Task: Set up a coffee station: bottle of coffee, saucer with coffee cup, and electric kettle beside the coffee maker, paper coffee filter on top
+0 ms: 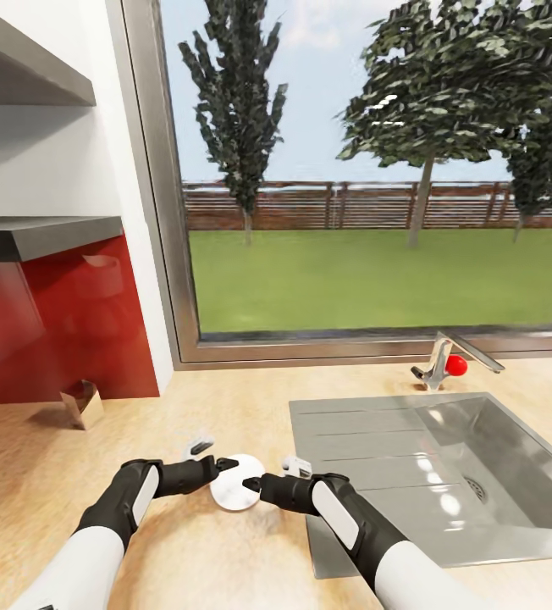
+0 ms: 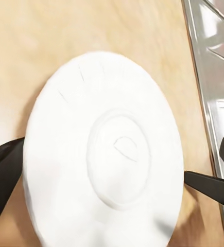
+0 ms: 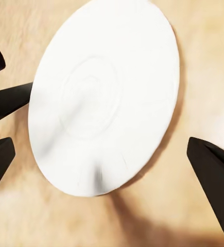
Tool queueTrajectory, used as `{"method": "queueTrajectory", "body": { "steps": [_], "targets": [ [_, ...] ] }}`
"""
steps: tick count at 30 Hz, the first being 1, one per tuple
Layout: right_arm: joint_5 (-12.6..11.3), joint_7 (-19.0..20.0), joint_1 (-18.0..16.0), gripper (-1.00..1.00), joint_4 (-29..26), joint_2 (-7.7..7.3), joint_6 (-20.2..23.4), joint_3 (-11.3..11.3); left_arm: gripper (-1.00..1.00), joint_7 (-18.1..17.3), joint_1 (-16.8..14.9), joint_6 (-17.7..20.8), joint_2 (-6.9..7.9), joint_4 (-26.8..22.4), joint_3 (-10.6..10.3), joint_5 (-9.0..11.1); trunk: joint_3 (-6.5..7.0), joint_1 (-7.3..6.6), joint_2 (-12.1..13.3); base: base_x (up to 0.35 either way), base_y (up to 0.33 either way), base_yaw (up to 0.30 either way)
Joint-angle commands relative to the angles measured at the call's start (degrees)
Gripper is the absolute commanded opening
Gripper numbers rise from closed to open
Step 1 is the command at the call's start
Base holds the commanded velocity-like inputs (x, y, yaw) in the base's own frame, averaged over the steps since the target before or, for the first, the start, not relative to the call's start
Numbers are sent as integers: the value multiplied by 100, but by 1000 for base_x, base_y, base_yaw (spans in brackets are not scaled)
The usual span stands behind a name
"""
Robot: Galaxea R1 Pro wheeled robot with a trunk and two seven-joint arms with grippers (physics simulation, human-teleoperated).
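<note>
The saucer (image 1: 237, 492) lies flat on the kitchen countertop (image 1: 225, 407), just left of the steel sink (image 1: 445, 474). The left gripper (image 1: 222, 464) at its ten o'clock and the right gripper (image 1: 251, 485) at its four o'clock both have their fingers spread apart, straddling the saucer's rim without clamping it. The kitchen shelf (image 1: 47, 233) hangs on the wall at ten o'clock, and a folded brown card (image 1: 83, 404) stands beneath it.

Light wood-look countertop (image 1: 225, 407) carries a white saucer (image 1: 236, 484) lying flat just left of the inset steel sink (image 1: 445, 474), with a small brown paper bag (image 1: 82, 404) by the red backsplash.
</note>
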Motion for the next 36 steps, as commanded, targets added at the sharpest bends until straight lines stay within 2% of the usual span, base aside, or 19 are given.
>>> {"method": "queueTrajectory", "body": {
  "steps": [1, 10, 17, 36],
  "targets": [
    [38, 1, -1, 100, 7, -2, 13, 11, 100, -9, 0, 70, -12, 22, 31, -101, -5, 4, 0, 0, 0, 0],
    [43, 3, -1, 100, 11, 7, 13, 13, 100, -19, 0, 70, -34, 24, 23, -101, -5, 4, 0, 0, 0, 0],
    [51, 2, -1, 100, 11, 7, 13, 13, 100, -13, 90, 70, -170, 17, 10, -108, -5, 4, 0, 0, 0, 0],
    [51, 3, -1, 100, 20, -1, 13, 13, 100, -19, 114, 73, -213, 15, -4, -109, -5, 4, 0, 0, 0, 0]
  ]
}}
